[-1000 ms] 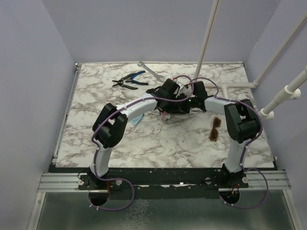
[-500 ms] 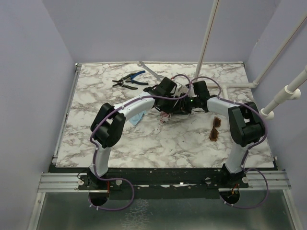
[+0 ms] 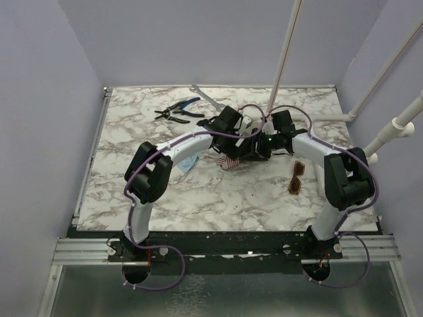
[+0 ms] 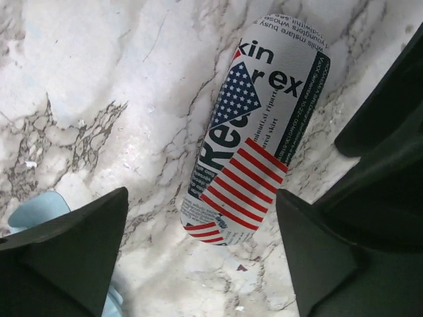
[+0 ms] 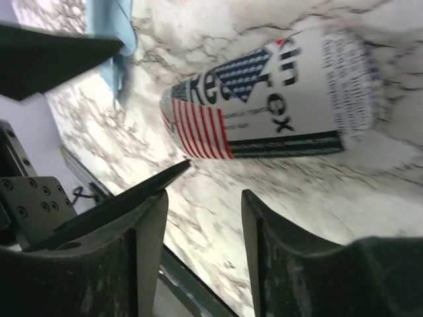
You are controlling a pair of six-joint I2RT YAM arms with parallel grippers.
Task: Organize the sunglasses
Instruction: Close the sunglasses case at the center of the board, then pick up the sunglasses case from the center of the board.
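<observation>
The sunglasses [image 3: 295,177], amber lenses in a thin dark frame, lie folded on the marble table [image 3: 218,198], right of both grippers and untouched. An oblong case [image 3: 231,162] printed with newsprint and a flag lies flat at the table's middle. My left gripper [image 3: 228,142] hangs open over the case [image 4: 258,125]; its fingers [image 4: 73,257] flank the case's near end without touching it. My right gripper [image 3: 251,153] is open and empty. It sits just beside the case [image 5: 264,99], and the case shows just beyond its fingertips.
A light blue cloth [image 3: 192,163] lies left of the case, under the left forearm. Blue-handled pliers [image 3: 182,105], dark pliers [image 3: 178,119] and a wrench [image 3: 205,98] lie at the back. White pipes [image 3: 396,125] run along the right side.
Both grippers have opened wider around the case, which now lies free on the table. The right arm has drawn back a little to the right. The sunglasses have not moved.
</observation>
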